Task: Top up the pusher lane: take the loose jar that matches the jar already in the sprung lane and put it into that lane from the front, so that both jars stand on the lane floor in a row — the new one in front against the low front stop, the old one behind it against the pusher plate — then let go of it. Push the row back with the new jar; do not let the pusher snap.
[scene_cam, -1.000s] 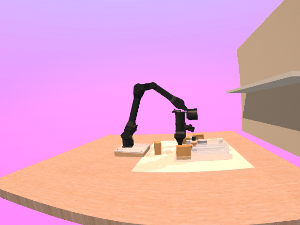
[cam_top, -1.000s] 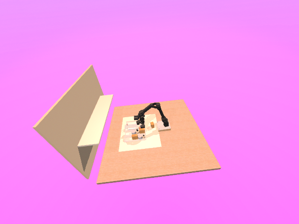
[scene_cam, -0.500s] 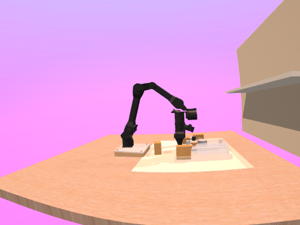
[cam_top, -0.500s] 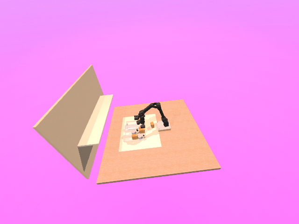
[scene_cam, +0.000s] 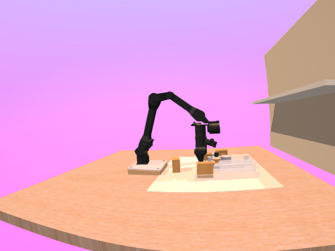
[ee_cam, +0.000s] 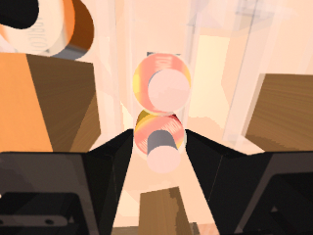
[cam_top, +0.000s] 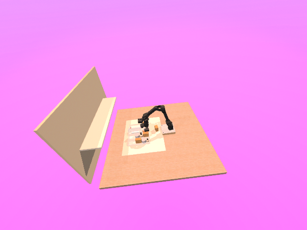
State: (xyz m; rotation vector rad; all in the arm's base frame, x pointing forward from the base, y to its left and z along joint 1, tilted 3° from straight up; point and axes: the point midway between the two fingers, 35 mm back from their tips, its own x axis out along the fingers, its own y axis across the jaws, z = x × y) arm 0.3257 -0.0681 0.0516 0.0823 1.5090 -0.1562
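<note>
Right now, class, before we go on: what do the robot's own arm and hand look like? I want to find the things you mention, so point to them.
The arm is almost entirely black, built of slim, straight links between chunky rounded joints, with a brownish band near the wrist end. The hand (scene_cam: 200,160) (ee_cam: 158,133) is black too, with two fingers that taper towards their tips; the wrist view shows dark grey panels with slots and small holes. I see no loose cables.

Bright overall; pale glare washes out mat (cam_top: 155,145) (scene_cam: 176,186).
</note>
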